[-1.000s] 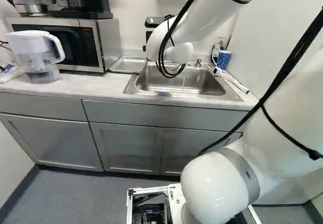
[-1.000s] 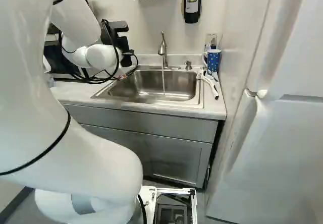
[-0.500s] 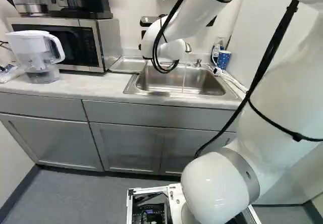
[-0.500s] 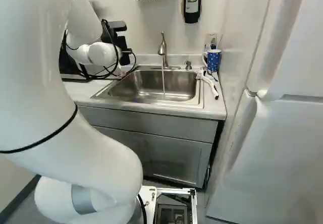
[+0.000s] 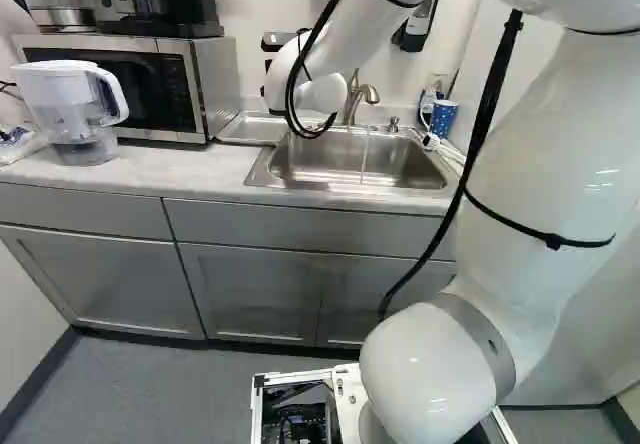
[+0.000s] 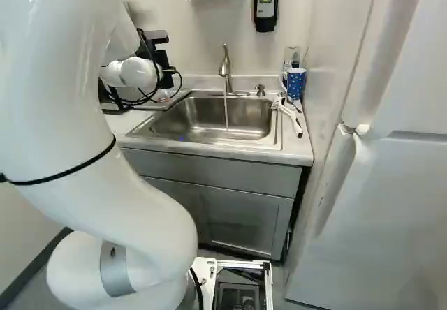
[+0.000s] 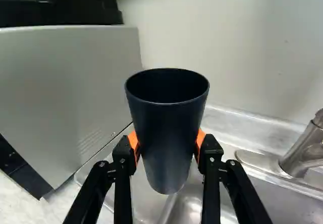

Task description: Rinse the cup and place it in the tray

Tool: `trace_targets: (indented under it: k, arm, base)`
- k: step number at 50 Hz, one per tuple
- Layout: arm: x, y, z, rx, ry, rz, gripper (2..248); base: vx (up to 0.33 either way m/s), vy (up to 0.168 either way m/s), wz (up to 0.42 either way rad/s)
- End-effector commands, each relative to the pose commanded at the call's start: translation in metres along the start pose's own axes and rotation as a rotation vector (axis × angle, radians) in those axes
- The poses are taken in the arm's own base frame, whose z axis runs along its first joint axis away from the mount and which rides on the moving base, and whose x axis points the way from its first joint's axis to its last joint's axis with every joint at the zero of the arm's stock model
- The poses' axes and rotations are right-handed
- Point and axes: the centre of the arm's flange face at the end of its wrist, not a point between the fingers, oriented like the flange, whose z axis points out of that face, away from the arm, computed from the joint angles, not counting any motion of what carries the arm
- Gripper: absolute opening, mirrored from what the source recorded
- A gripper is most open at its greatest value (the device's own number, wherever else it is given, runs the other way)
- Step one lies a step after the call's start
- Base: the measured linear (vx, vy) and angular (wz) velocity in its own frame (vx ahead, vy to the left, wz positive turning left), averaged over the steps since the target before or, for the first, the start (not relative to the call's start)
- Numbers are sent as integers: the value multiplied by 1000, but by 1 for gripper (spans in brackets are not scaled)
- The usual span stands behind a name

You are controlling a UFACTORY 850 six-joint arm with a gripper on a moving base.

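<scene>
Pale wall (image 7: 217, 42), dark cup (image 7: 167, 138) upright, mouth up, long axis near vertical

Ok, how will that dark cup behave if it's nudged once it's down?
The dark cup may tip easily: its base is narrower than its open mouth. It's probably light but fairly stiff: the rim looks thin, yet I see no dent between the orange pads. Its smooth side might slide.

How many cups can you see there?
2. The dark cup is gripped in the hand, and the blue dotted cup is beside the sink, near the wall. Others may be hidden behind the arm.
</scene>
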Motion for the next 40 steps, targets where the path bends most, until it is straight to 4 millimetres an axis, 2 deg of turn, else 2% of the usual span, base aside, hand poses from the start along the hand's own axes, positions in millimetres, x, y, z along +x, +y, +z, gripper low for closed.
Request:
trace_targets:
  k: [18, 40]
  arm:
    - [-12, -13, 40, 20, -12, -5, 124]
    - [-30, -15, 52, 20, -6, -6, 124]
  base:
    - [0, 0, 0]
    - [0, 0, 0]
